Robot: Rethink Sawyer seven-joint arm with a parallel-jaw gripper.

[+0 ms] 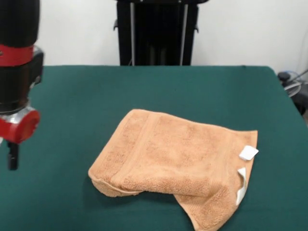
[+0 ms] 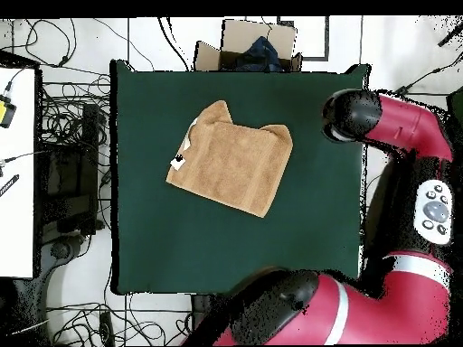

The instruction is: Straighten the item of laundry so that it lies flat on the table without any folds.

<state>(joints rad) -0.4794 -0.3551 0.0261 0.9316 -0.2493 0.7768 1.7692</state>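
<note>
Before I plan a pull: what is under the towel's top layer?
The towel is folded over itself on the table; a lower layer pokes out beneath, the rest covered.

Bare table all round the folded towel; arm off at one edge.

Towel near corner cut off; gripper fingers indistinct

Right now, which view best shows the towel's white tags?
The front view: both white tags show clearly at the orange-tan towel's right edge, one lying flat, one hanging. The overhead view shows them only as small white bits at the towel's left edge.
</note>
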